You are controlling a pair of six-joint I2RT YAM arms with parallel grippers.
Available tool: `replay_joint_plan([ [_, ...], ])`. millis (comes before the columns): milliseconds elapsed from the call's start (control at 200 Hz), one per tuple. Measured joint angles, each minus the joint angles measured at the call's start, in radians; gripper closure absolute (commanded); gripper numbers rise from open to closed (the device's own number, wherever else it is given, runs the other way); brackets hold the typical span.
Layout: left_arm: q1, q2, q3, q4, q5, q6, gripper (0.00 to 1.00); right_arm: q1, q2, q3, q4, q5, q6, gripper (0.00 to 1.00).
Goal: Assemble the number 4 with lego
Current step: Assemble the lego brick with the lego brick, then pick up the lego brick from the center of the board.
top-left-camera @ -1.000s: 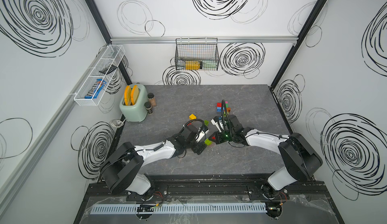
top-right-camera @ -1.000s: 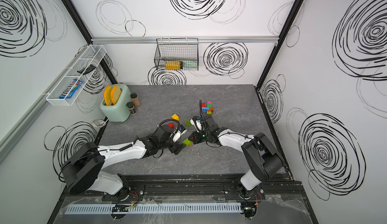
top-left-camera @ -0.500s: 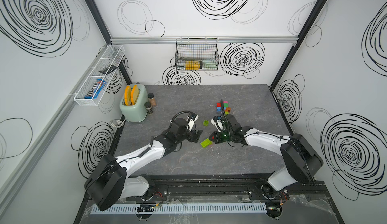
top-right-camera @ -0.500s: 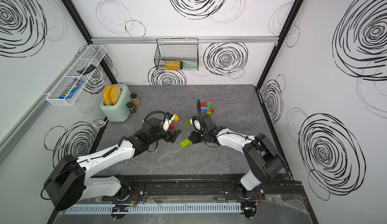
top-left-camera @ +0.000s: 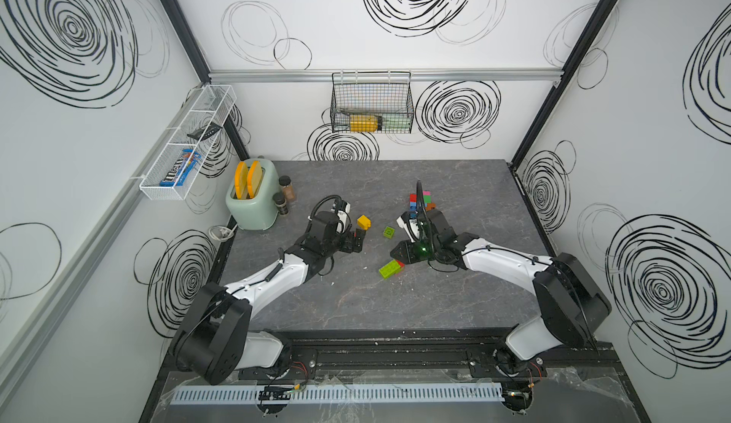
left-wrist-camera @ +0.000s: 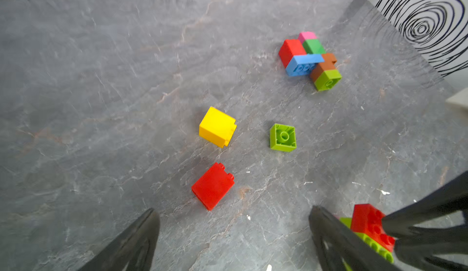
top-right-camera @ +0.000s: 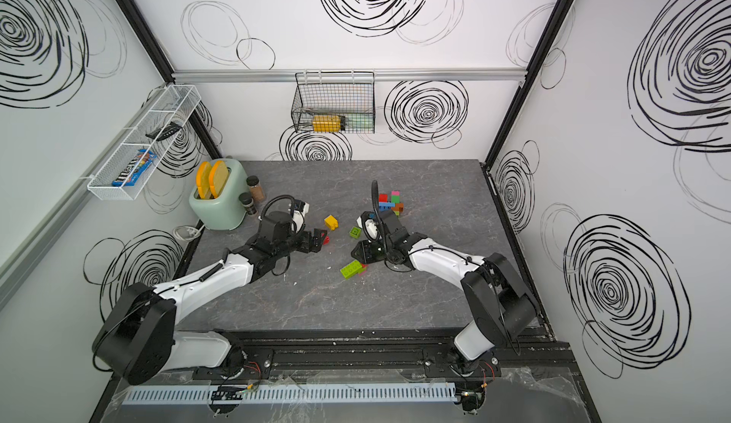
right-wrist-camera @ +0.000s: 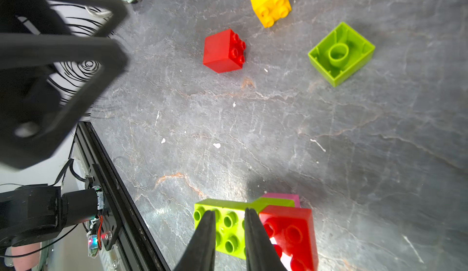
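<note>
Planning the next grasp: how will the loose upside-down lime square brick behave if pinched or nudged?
The lime square brick looks like hard moulded plastic, so probably stiff under a pinch. Its open hollow underside suggests it is light, so a nudge would likely slide it across the table, not roll it. Its flat, glossy walls may slip in a loose grip.

You are looking at a grey stone-patterned table. A toaster and two jars are standing by its left edge. Mid-table, a yellow brick and a red brick are lying on their sides, apart, and a lime square brick is lying hollow side up. A lime oblong brick is sitting nearer the front, and a joined cluster is resting farther back.
</note>
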Motion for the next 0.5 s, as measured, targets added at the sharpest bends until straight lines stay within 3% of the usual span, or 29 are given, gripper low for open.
replay_joint_plan([
  [125,0.061,0.083,0.011,0.007,0.053,-0.021,0.03,0.0,-0.055,0.0,-0.003,0.029,0.005,0.39],
  [215,0.048,0.14,0.064,-0.042,0.05,0.007,0.02,-0.004,-0.103,-0.001,-0.003,0.065,0.005,0.15],
  [245,0.038,0.165,0.096,-0.063,0.045,0.024,0.01,-0.008,-0.117,-0.002,-0.003,0.076,0.008,0.01],
  [500,-0.038,0.346,0.295,-0.186,-0.056,0.17,0.06,-0.06,-0.204,-0.058,0.008,0.121,0.013,0.03],
])
